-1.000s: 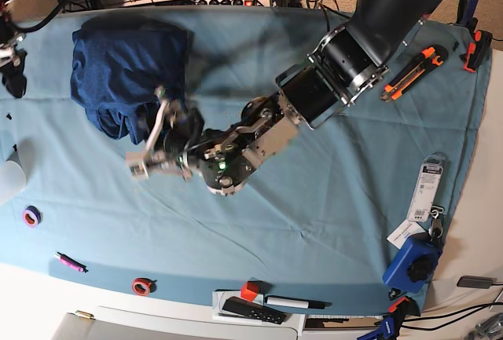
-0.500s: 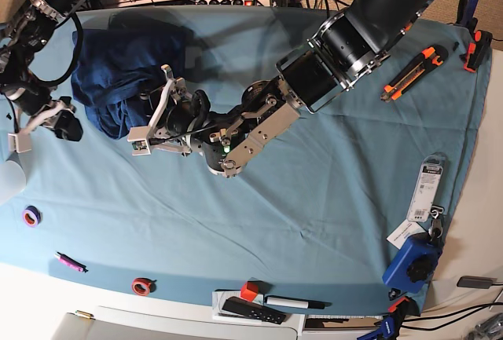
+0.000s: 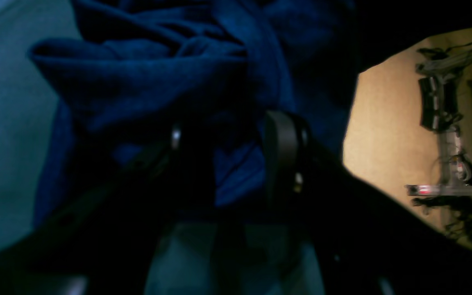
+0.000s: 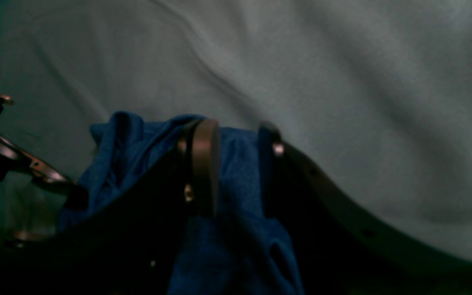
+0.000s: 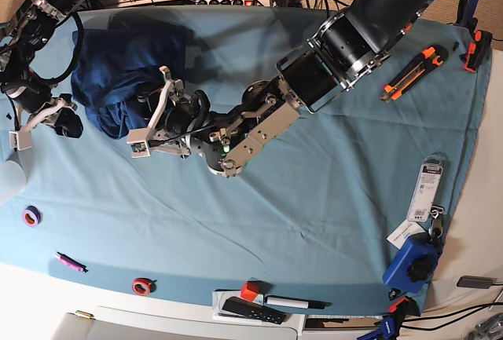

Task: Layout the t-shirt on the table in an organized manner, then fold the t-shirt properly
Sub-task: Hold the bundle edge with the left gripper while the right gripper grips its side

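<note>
The navy t-shirt [image 5: 118,69] lies bunched at the far left of the teal-covered table [image 5: 330,199]. My left gripper [image 5: 152,112] reaches in from the right and stands open, straddling the shirt's lower right edge. In the left wrist view its dark fingers [image 3: 281,155] have t-shirt [image 3: 146,82] folds between and beyond them. My right gripper [image 5: 39,120] sits at the shirt's left edge, open. In the right wrist view a fold of the t-shirt [image 4: 238,164] lies between its parted fingers [image 4: 203,164], over the table [image 4: 363,82].
An orange utility knife [image 5: 414,69] lies at the far right. A packaged item [image 5: 428,187] and a blue device [image 5: 413,261] sit at the near right. Tape rolls [image 5: 31,216] [image 5: 141,286], a pink marker [image 5: 69,261] and a remote [image 5: 251,309] line the near edge.
My right arm has swung in from the far left edge to the t-shirt's left side. My left gripper has shifted slightly against the shirt's lower edge, staying open.
</note>
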Controlling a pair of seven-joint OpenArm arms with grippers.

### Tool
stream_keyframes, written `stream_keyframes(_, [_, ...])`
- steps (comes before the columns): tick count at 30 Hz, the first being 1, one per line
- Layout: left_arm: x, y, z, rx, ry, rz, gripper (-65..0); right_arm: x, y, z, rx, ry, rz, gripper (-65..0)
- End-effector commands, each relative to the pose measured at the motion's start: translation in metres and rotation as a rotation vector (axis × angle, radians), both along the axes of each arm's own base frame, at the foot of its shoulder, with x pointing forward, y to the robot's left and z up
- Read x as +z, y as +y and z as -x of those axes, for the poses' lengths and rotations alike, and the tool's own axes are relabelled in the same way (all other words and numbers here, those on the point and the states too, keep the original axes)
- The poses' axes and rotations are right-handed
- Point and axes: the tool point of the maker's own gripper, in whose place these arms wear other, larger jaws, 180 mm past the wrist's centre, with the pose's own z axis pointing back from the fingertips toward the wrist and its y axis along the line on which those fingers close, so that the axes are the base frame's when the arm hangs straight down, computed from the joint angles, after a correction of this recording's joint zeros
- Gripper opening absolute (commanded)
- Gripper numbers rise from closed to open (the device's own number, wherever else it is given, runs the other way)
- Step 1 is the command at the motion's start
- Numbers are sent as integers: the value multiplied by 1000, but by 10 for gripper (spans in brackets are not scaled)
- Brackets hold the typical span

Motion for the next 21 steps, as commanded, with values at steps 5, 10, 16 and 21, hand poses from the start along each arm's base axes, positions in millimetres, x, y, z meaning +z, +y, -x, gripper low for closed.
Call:
stream_keyframes(5, [25,-15,-4,-11,-36,71,-416,12,-4,-2,9,-24,19,-487])
stream_keyframes(10, [25,-15,-4,-10,-36,71,-416,-5,-1,13,9,25,7,-487])
stream_keyframes(16, [25,-15,-4,-11,-35,71,-416,-23,15,22,19,33,-19,-487])
stream_keyframes(21, [25,-15,-4,-11,-36,71,-416,-29,-6,17,-107,21,57,-487])
